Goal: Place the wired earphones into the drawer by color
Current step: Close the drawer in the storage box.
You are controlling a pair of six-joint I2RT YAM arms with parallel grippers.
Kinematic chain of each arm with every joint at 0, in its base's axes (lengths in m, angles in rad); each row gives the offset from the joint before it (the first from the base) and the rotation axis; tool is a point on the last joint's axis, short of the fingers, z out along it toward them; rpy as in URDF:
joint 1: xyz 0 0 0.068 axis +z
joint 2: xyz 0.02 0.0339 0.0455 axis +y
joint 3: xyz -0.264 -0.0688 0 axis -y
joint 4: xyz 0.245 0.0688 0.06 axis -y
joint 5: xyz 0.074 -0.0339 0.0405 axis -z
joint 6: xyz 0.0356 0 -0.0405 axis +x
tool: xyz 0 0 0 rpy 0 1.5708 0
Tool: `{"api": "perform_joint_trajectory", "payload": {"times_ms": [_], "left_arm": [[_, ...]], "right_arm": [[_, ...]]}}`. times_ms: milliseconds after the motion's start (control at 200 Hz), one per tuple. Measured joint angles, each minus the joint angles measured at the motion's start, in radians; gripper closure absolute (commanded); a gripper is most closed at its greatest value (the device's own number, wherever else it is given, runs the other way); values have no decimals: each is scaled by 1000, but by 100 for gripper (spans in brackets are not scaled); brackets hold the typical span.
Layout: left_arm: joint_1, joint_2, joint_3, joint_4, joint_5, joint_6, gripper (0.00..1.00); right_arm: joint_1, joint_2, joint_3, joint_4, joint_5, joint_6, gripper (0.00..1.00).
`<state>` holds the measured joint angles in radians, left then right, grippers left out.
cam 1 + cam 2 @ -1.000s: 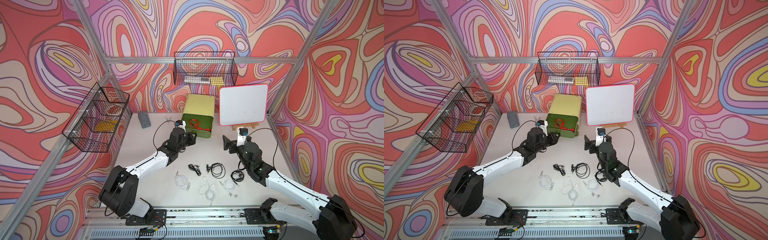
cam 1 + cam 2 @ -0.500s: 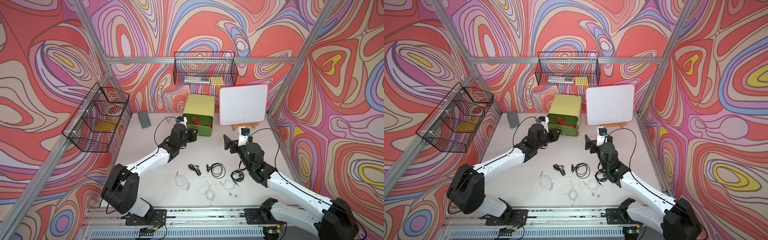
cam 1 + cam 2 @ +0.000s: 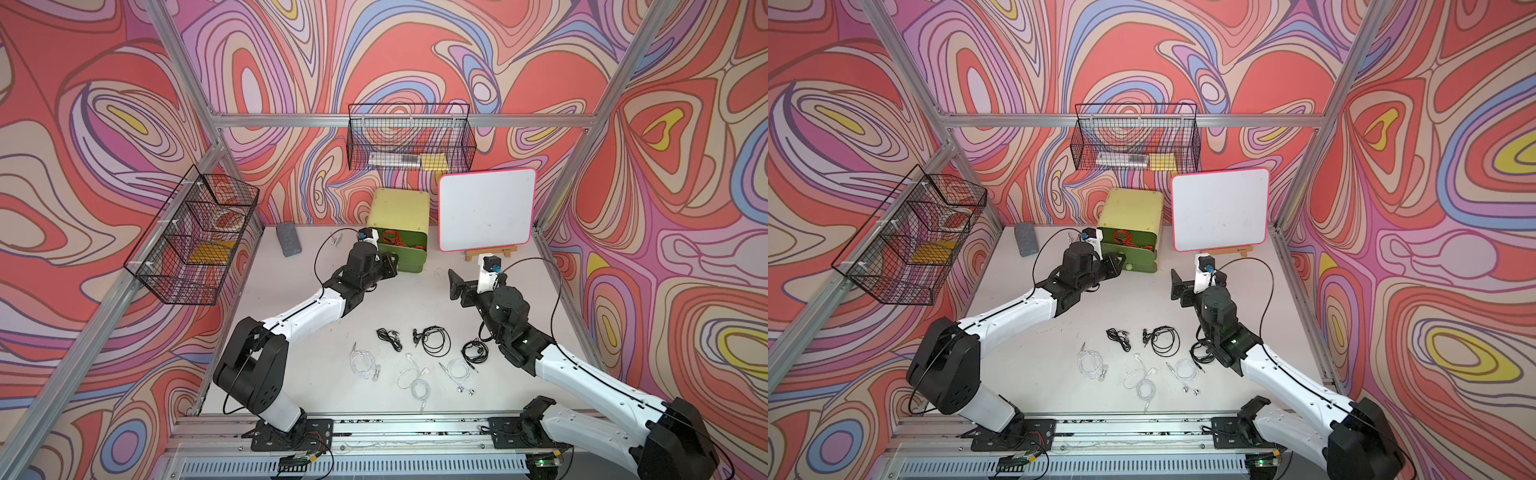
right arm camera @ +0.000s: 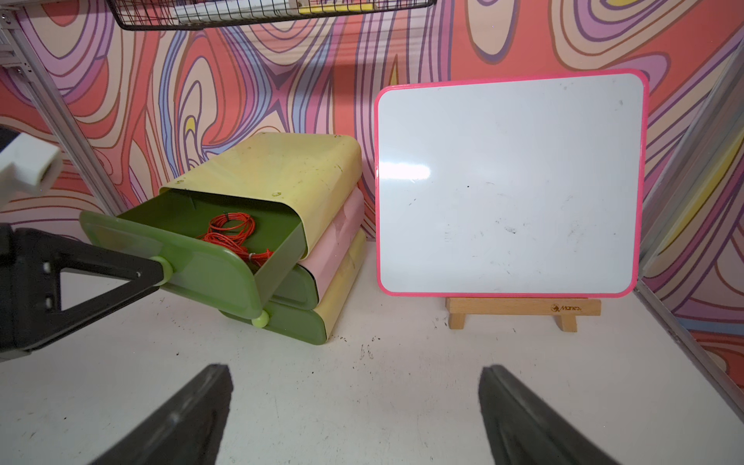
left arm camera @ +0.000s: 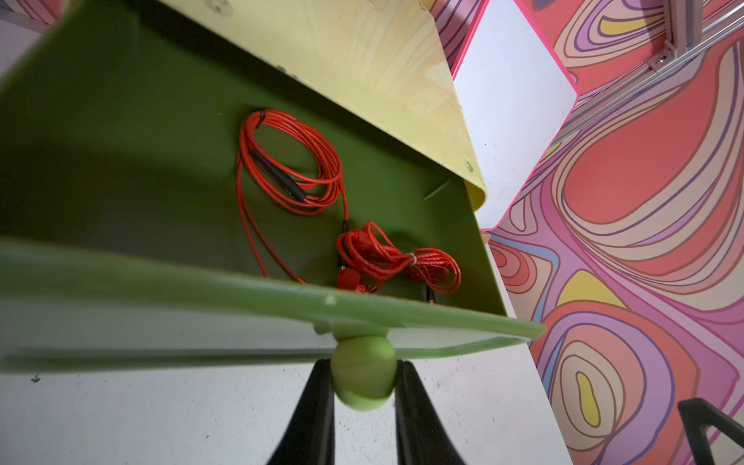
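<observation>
Left gripper (image 5: 362, 364) clamped on round knob (image 5: 362, 386) of top drawer (image 4: 193, 267) — finger each side, since knob is the only handle that slides it. Drawer part-way out of cabinet (image 3: 401, 208), far centre of table (image 3: 415, 299), just left of whiteboard (image 3: 486, 210). Two red earphones (image 5: 374, 257) lie coiled inside; red looks sorted, so push shut seems likely next. Black earphones (image 3: 389, 337) and white earphones (image 3: 365, 365) lie on near table between arms — not yet filed. Right gripper (image 4: 356, 370) wide open, empty, hovering right of cabinet, clear of drawer's path.
</observation>
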<state>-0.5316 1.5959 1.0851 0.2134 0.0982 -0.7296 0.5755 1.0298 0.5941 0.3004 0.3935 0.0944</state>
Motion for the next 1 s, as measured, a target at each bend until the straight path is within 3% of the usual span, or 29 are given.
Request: {"api": "perform_joint_trajectory", "payload": {"times_ms": [686, 996], "left_arm": [[15, 83, 59, 25, -5, 0, 76], [27, 117, 93, 32, -3, 1, 65]], "right_arm": [[0, 0, -5, 0, 10, -1, 2], [0, 0, -5, 0, 11, -1, 2]]}}
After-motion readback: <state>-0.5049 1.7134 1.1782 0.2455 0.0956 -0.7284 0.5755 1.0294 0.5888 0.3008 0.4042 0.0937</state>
